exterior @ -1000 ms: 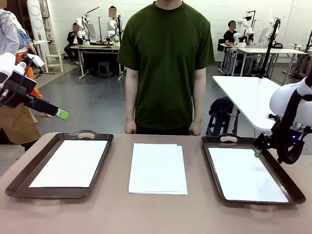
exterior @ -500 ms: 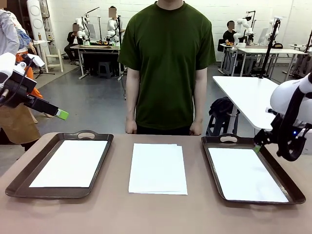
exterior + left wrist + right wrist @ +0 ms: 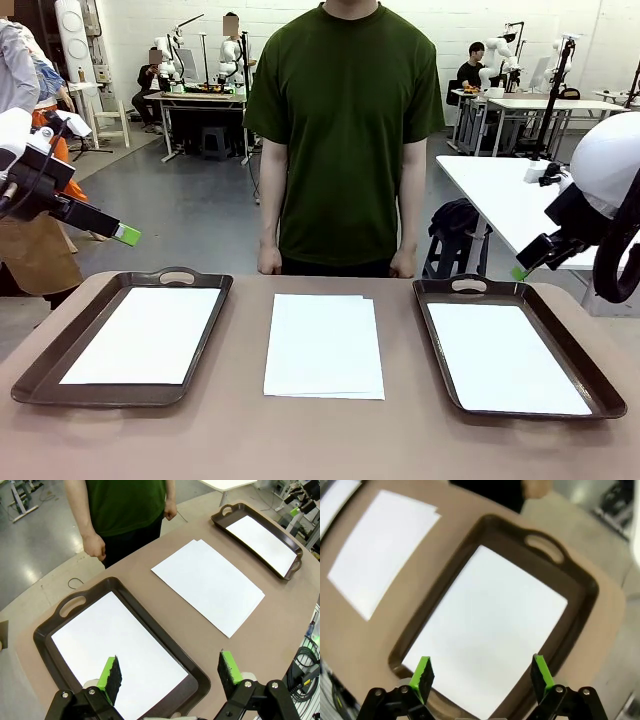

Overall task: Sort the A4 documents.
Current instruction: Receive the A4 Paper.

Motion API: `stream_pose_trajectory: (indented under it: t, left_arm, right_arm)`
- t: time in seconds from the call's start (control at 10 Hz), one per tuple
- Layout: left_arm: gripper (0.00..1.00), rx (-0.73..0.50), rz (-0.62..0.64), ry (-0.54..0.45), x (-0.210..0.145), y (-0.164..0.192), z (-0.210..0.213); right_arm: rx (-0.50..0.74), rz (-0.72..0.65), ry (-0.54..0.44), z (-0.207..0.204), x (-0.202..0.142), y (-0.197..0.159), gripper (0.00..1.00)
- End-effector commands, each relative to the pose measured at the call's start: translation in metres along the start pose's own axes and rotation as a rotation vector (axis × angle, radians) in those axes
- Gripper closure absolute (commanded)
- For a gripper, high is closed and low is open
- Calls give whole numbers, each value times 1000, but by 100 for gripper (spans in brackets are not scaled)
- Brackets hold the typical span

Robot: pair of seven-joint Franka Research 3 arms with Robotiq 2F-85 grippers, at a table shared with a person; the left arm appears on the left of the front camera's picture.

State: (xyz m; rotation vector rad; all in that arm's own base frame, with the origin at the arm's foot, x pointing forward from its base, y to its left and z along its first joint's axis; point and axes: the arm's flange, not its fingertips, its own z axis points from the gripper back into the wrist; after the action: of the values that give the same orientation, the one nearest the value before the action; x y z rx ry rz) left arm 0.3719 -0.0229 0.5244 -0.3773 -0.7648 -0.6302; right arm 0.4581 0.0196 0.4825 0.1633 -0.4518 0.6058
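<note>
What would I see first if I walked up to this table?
A stack of plain white A4 paper sheets lies in the middle of the brown table, between two dark brown handled trays, the left tray and the right tray, each holding white paper. A person in a dark green T-shirt stands at the far side.

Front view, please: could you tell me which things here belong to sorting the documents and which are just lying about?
Belonging to the job:
- middle stack of A4 sheets, on the bare table
- left sheet in the left tray
- right sheet in the right tray

Just lying about:
- white side table
- dark bag near it
</note>
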Motion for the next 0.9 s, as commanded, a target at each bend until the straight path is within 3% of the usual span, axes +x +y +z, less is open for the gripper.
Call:
stream_pose_trajectory:
  t: [0.0, 0.3, 0.8]
  left_arm:
    - [0, -1, 3, 0, -1, 1, 0]
    - [0, -1, 3, 0, -1, 1, 0]
    - [0, -1, 3, 0, -1, 1, 0]
  right_arm:
    - [140, 148, -84, 19, -13, -4, 0]
    - [219, 216, -226, 53, -17, -7, 0]
    - [490, 321, -405, 57, -31, -18, 0]
